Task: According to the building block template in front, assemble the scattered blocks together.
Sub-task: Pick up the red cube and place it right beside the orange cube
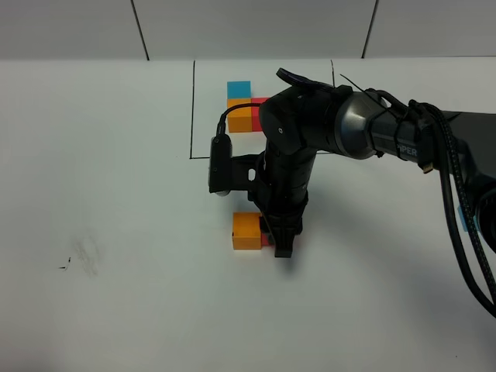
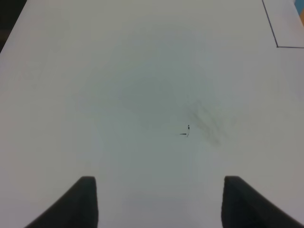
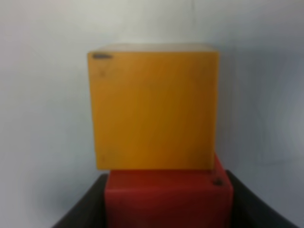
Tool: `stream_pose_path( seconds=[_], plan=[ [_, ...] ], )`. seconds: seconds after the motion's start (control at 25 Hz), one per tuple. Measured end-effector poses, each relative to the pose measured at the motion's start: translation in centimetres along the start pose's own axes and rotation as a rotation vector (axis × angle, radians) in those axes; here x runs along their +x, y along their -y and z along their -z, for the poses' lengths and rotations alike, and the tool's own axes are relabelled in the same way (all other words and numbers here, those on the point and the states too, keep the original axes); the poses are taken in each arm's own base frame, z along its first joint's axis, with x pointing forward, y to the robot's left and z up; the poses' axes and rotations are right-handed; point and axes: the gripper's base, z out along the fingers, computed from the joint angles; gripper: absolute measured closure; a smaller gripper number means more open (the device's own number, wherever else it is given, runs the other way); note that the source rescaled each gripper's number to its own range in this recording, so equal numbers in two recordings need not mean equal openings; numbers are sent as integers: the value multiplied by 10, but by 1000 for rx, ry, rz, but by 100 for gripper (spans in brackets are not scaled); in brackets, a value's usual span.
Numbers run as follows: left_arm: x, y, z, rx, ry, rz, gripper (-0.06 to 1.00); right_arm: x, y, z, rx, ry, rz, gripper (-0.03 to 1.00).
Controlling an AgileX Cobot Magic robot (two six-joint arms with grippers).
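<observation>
White table (image 1: 116,194) carries little besides the task's things: a grey smudge (image 1: 85,256) with a small pen mark beside it towards the left, well apart from the blocks. At the far side sits the template (image 1: 242,108). Its blue cube is farthest, orange is in front of it, and red is joined to the orange's right. It lies inside a thin black frame (image 1: 191,116). The right arm (image 1: 341,124) reaches across from the right and hides most of the template's red cube and part of the frame.

The right gripper (image 1: 279,242) points straight down in front of the frame, its jaws clamped on the red block (image 3: 166,199), with a dark finger (image 3: 85,209) on either side of it. The orange block (image 1: 246,230) rests flat on the table, its side touching the red one.

The left gripper (image 2: 160,180) hangs over bare table near the smudge, jaws apart with nothing between them.

The orange and red pair forms a short row running left to right in the high view, orange on the left, parallel to the frame's near line.
</observation>
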Motion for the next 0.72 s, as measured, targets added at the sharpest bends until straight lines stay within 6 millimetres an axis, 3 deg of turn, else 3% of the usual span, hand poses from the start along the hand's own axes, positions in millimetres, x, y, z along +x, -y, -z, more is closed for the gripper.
stream_pose_path(
  seconds=[0.72],
  plan=[
    [0, 0, 0, 0, 0, 0, 72, -1, 0, -17, -24, -11, -4, 97]
  ],
)
